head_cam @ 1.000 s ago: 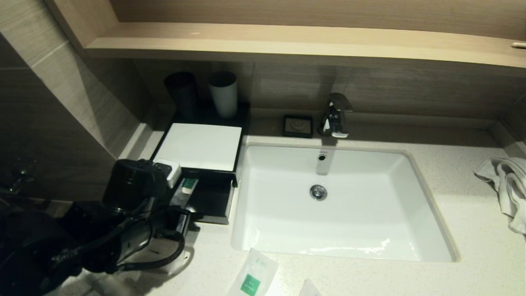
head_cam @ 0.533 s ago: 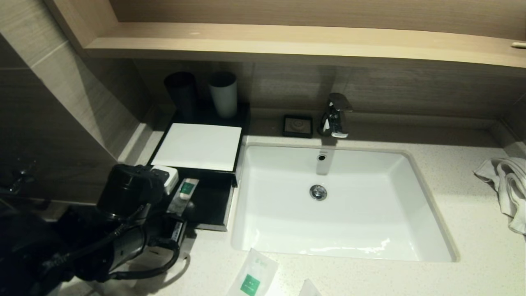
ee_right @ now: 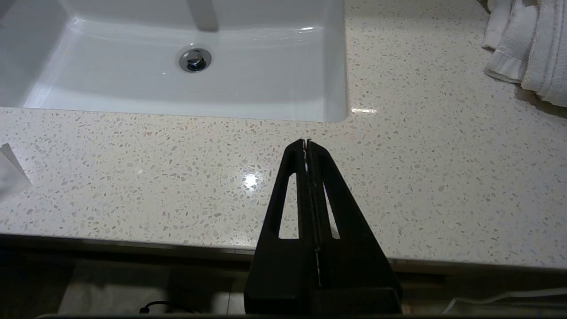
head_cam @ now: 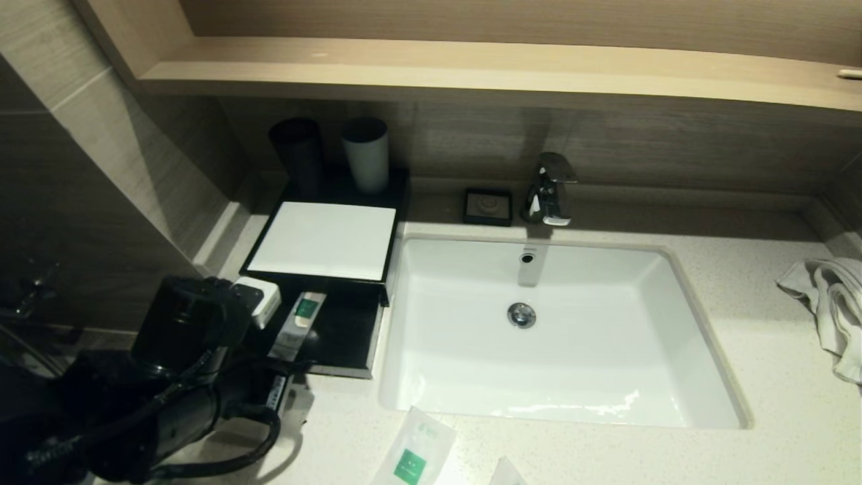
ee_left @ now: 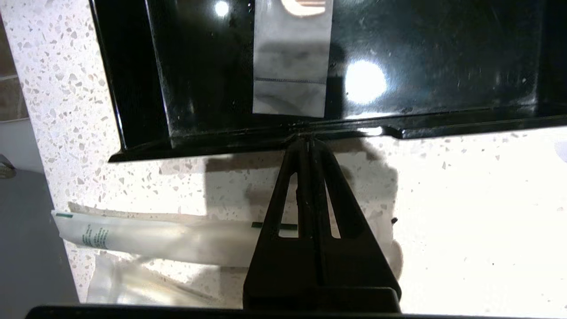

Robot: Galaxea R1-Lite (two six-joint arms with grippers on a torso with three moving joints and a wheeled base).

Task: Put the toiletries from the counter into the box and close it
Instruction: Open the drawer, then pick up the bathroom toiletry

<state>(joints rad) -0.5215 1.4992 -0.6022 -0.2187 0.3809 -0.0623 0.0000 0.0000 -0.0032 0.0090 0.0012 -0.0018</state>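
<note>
At the far left of the head view the left arm is seen low over the counter (head_cam: pixel 774 377), just in front of the box (head_cam: pixel 328 240), whose black drawer (head_cam: pixel 337 337) is pulled out toward the near edge. In the left wrist view the left gripper (ee_left: pixel 305 138) is shown with its two fingers pressed flat together and nothing between them, the tips right at the drawer's front lip. One slim packet (head_cam: pixel 298 323) is laid lengthwise inside the drawer, near its left side. A long slim packet (ee_left: pixel 155 239) is seen on the counter below the gripper in the left wrist view, with another clear packet (ee_left: pixel 133 285) partly under it near the counter's edge. On the back part of the box's black top two cups (head_cam: pixel 366 153) are stood. Further right, a flat packet with a green square label (head_cam: pixel 415 453) is laid on the counter in front of the basin (head_cam: pixel 559 337), and the corner of one more packet (head_cam: pixel 506 471) is cut off by the lower edge. Behind the basin a soap dish (head_cam: pixel 487 205) and a tap (head_cam: pixel 549 188) are placed. In the right wrist view the right gripper (ee_right: pixel 306 142) is held with its fingers together and empty, above the counter's front edge. At the far right a towel (head_cam: pixel 828 303) is bunched on the counter.
</note>
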